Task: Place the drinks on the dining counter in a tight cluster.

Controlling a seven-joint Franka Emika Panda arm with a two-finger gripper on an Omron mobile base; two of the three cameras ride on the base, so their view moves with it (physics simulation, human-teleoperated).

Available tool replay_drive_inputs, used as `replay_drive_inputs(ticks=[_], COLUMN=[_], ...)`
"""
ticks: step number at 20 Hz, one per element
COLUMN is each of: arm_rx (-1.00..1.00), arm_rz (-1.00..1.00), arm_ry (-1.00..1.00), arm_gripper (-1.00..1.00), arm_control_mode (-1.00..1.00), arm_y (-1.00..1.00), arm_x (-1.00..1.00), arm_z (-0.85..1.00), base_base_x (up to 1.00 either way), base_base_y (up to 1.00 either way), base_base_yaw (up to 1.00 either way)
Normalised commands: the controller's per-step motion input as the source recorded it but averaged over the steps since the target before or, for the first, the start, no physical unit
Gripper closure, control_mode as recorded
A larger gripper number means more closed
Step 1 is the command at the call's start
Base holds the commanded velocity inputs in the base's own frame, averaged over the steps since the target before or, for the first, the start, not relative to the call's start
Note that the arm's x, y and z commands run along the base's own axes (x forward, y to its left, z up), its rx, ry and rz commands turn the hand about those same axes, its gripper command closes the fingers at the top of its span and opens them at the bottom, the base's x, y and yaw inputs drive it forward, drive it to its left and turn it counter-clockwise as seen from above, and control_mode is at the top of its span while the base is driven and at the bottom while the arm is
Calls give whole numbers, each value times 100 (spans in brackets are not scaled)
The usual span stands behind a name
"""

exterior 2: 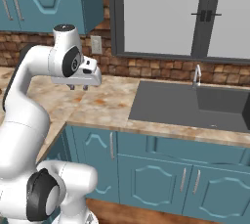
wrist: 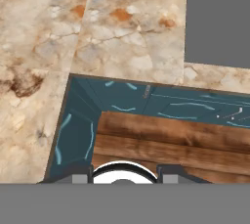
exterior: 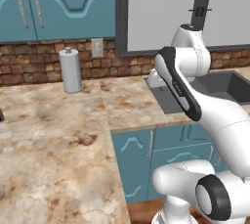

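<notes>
The gripper [exterior 2: 78, 87] hangs above the floor in front of the counter, its jaws spread wide, holding and touching nothing; the sink [exterior 2: 195, 105] lies at its 3 o'clock.

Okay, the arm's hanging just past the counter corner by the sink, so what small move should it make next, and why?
Probably swing left along the counter. The gripper hangs empty just past the corner beside the sink, over wooden floor in the hand view. A small dark thing at the left base view's far left edge may be a drink, though too little shows to tell.
</notes>
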Motion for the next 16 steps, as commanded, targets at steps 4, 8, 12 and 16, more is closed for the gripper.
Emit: replay_drive_inputs(ticks=[4,8,12,16], arm_rx=[0,0,0,0], arm_rz=[0,0,0,0], arm_ry=[0,0,0,0], arm_gripper=[-100,-100,-100,-100], arm_control_mode=[-100,-100,-100,-100], arm_y=[0,0,0,0], arm_x=[-2,-3,-6,-29], arm_z=[0,0,0,0], base_base_x=[0,0,0,0], base_base_y=[0,0,0,0], base_base_yaw=[0,0,0,0])
